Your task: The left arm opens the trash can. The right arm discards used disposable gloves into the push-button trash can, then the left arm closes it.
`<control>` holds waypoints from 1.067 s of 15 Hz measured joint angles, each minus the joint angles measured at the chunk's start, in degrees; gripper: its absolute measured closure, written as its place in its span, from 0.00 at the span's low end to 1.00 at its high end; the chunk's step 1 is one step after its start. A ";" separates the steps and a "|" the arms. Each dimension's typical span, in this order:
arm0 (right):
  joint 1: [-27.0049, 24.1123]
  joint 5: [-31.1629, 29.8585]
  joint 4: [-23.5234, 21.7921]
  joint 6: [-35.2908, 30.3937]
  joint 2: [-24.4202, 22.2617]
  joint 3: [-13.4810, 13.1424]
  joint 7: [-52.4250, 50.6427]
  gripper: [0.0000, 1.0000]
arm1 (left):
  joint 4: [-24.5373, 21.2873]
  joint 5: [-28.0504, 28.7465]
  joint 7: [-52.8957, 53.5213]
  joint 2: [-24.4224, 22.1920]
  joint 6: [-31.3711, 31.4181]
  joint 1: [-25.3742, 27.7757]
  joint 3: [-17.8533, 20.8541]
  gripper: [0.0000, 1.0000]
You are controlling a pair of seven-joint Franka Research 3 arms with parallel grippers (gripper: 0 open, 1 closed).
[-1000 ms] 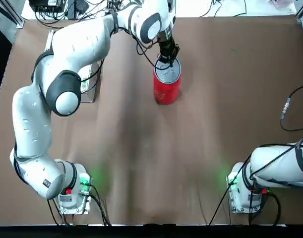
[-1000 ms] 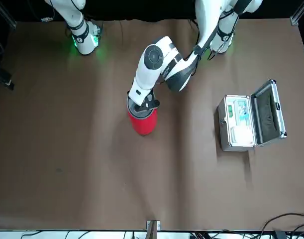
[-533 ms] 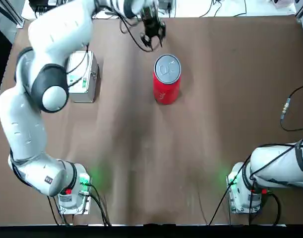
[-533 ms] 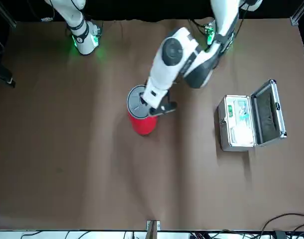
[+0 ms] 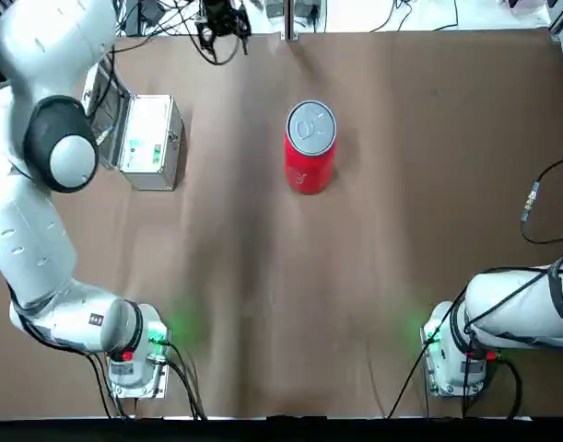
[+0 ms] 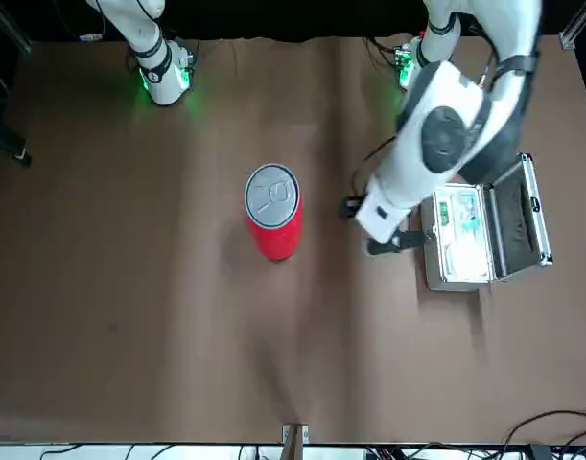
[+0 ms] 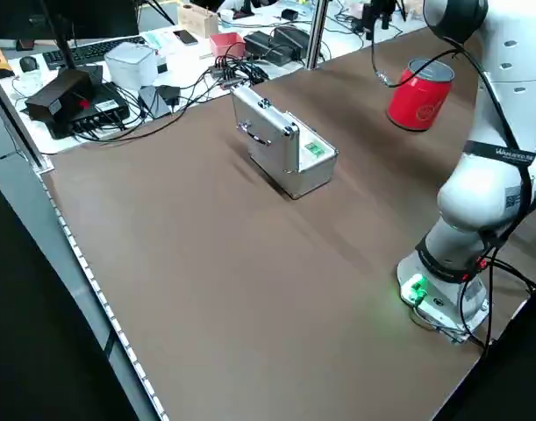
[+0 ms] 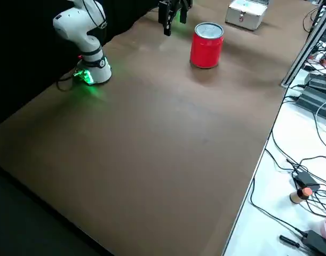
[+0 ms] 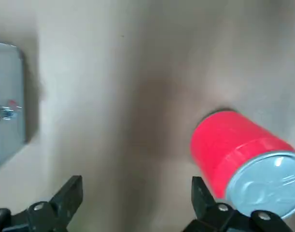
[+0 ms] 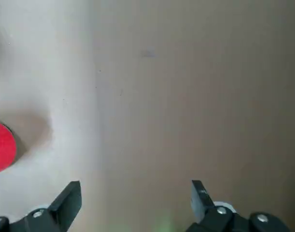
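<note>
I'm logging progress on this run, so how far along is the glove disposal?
Done, it seems: the trash can has its lid on, and no gloves show on the table.
In hand: nothing; the left hand is open and apart from the can, the right hand open too.
Left: apparently nothing.

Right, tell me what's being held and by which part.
Nothing: the left gripper and the right gripper are both open with nothing between their fingers.
</note>
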 joint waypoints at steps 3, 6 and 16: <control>0.00 0.00 0.01 0.00 0.00 0.02 0.00 0.00 | 0.02 0.11 8.59 -2.15 -4.38 4.88 0.15 0.00; 0.00 0.00 0.00 -0.01 0.00 0.05 0.00 0.00 | 0.06 0.12 19.12 -4.76 -6.49 11.66 0.21 0.00; -0.02 0.43 -0.01 0.32 0.00 -0.05 0.02 0.00 | 0.06 1.44 39.30 -12.79 -8.34 14.96 9.39 0.00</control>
